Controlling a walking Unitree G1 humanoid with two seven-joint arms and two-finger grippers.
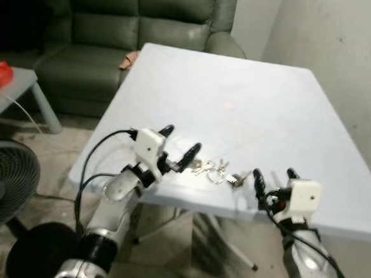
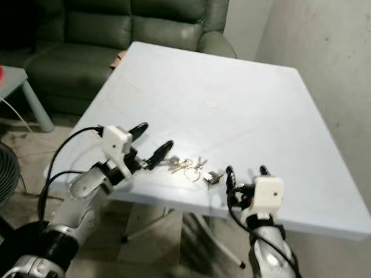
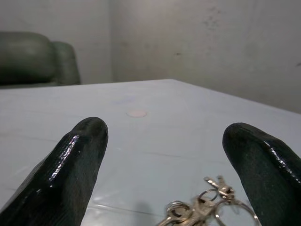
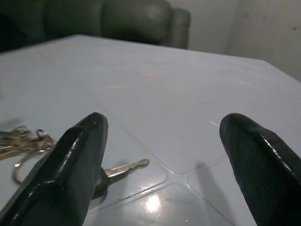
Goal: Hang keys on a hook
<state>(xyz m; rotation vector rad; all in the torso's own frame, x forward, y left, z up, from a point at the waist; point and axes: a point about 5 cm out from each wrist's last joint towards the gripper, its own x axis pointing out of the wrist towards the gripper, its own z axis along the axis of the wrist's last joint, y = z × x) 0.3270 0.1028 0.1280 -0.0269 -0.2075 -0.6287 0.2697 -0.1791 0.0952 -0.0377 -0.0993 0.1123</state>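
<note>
The bunch of small silver metal keys (image 1: 212,169) lies loose near the front edge of the pale blue plastic bench (image 1: 239,98), so we're at the pickup step. The left gripper (image 1: 180,146) sits just beside it, the right gripper (image 1: 274,177) near its other end, both with fingers spread and holding nothing. Next move, I reckon, is closing one pair on the ring, and there's no hook in sight yet.

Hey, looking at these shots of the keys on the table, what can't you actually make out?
- Keys, eye views: too small to count.
- Keys, left wrist view: bunch cut off by the frame's edge.
- Single key, right wrist view: its head is hidden behind a finger of the right pincer.
- Left pincer, eye views: whether it touches the keys is unclear.
- Fan, left eye view: cut off by the frame's edge.
</note>
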